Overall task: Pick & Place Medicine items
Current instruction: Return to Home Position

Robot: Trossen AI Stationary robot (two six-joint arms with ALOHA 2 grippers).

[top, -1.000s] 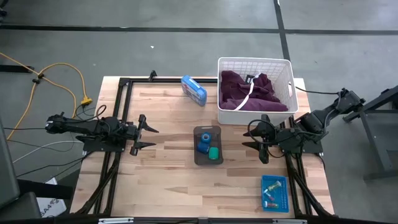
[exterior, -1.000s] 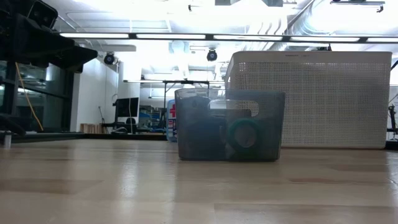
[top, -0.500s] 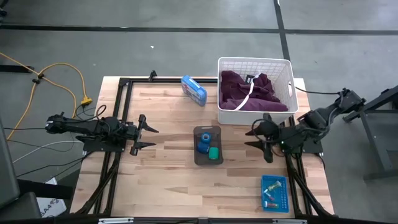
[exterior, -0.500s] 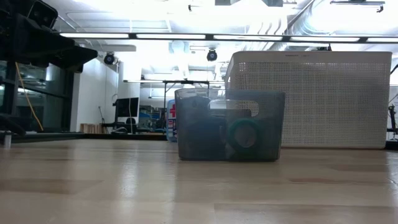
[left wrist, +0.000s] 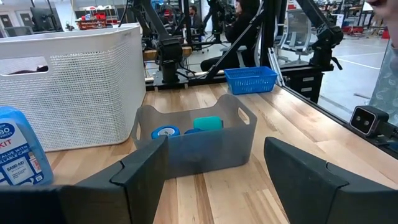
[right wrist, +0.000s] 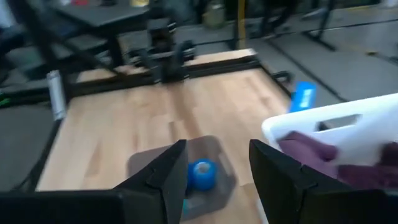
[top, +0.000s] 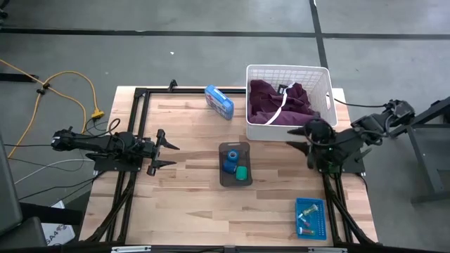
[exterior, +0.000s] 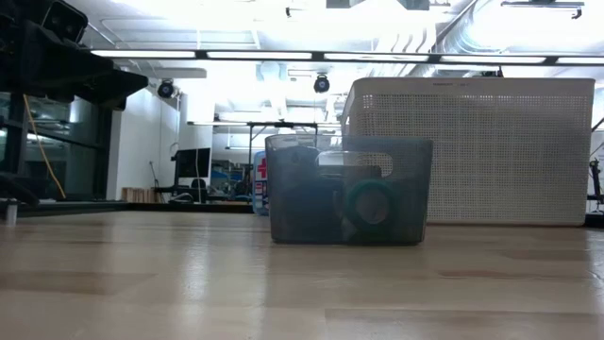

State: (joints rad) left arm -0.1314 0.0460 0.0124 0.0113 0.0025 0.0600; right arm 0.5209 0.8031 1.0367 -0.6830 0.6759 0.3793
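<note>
A grey bin point(top: 234, 164) at the table's middle holds three medicine items, two blue rolls point(top: 230, 161) and a green roll point(top: 242, 173); the right wrist view shows a blue roll point(right wrist: 202, 174) too. Small pale pieces lie in a blue tray point(top: 310, 217) at the near right. My right gripper point(top: 304, 144) hangs open above the table, right of the bin and in front of the white basket point(top: 288, 102). My left gripper point(top: 169, 151) waits open at the table's left, pointing level at the bin point(left wrist: 199, 140). Neither gripper holds anything.
The white basket holds a maroon garment with white trim point(top: 281, 105). A blue kit box point(top: 219, 101) lies at the far side, left of the basket. Bare wood lies between the left gripper and the bin, and along the near edge. A black frame borders the table.
My right gripper has risen and drawn back toward the table's right and far edges, ending beside the basket's near corner. Its wrist has rolled as it went. Its fingers stay apart. The rolls, bin and tray have not moved.
</note>
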